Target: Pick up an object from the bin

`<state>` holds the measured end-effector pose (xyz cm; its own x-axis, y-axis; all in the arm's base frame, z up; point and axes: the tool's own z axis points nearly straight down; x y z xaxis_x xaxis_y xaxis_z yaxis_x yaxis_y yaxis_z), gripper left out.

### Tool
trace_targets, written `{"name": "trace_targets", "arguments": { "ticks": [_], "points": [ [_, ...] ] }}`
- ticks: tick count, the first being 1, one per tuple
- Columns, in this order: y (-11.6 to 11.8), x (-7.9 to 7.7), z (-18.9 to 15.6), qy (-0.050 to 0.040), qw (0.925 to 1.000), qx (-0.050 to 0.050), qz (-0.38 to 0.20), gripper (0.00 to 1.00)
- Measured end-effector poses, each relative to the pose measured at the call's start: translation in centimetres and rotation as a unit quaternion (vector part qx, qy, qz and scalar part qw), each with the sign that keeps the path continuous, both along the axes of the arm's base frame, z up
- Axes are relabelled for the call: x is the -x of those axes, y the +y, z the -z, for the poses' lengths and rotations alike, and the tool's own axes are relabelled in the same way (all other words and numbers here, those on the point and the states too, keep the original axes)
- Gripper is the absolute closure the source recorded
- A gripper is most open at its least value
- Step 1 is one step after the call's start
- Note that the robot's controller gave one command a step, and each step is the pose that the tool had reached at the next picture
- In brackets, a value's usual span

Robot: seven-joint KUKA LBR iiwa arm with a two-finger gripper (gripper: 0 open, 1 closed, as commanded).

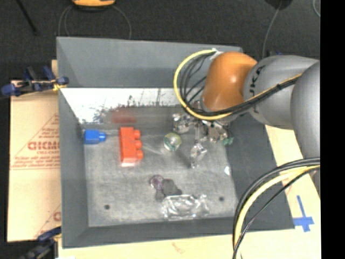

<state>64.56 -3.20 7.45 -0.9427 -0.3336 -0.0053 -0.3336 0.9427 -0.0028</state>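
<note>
far left of the pincer [198, 154] lies a blue cap [94, 137], nearer a red block [130, 145], and just left of it a green ball [172, 141]. below-left sit a grey lump [167, 187] and clear wrap [183, 206]. whether the pincer is apart or together i cannot tell. the ball looks the likeliest pick: centre over it and straddle it evenly, since it may roll.

brick [130, 145]: orange-red | cap [94, 137]: blue | bin [73, 161]: grey | ball [172, 141]: greenish
</note>
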Motion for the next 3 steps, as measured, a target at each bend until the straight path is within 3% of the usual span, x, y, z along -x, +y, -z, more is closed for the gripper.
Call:
{"name": "trace_targets", "arguments": {
  "ticks": [1,2,3],
  "points": [
    [3.8,-1.1,-2.8,-0.0014,0.9702,0.0,-0.242,0.0],
    [7.8,-0.8,-2.7,-0.0011,0.9308,0.001,-0.366,0.0],
    [4.1,-1.0,-0.1,-0.0044,0.8665,0.001,-0.499,0.0]
  ]
}}
